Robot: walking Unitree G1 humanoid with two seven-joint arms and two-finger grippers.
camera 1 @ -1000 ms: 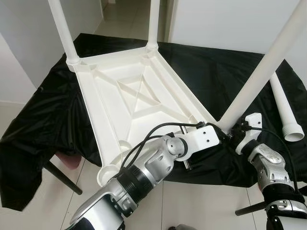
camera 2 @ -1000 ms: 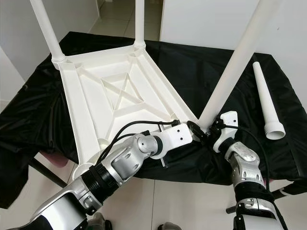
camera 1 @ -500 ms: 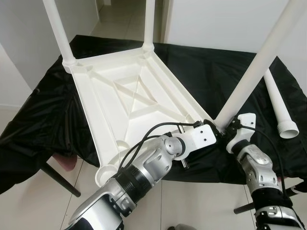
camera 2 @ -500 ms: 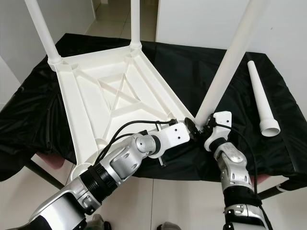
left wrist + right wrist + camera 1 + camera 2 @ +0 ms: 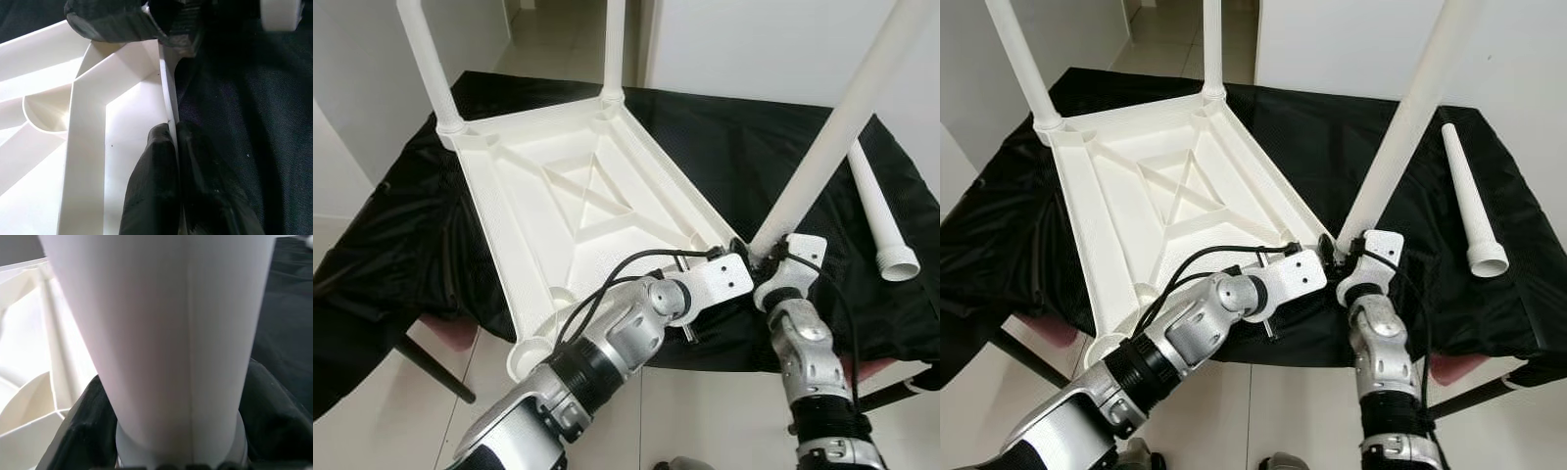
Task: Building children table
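Observation:
The white table top (image 5: pixel 578 196) lies upside down on a black cloth (image 5: pixel 401 245). Two white legs (image 5: pixel 426 59) stand in its far corners. A third leg (image 5: pixel 832 127) leans out of the near right corner. My right gripper (image 5: pixel 766 257) is shut on that leg's base; the right wrist view has the leg (image 5: pixel 166 333) between black fingers (image 5: pixel 83 426). My left gripper (image 5: pixel 740 253) is shut on the table top's rim beside that corner. In the left wrist view its fingers (image 5: pixel 161 186) pinch the thin white rim (image 5: pixel 166 98).
A fourth white leg (image 5: pixel 876 211) lies loose on the cloth at the right, wide end toward me. Dark support bars (image 5: pixel 431 367) stick out under the cloth's front edge onto the tiled floor. White walls stand close at left and back right.
My right forearm has swung left, bringing its gripper close against the left one at the corner. The held leg stands a little steeper. The camera has shifted slightly.

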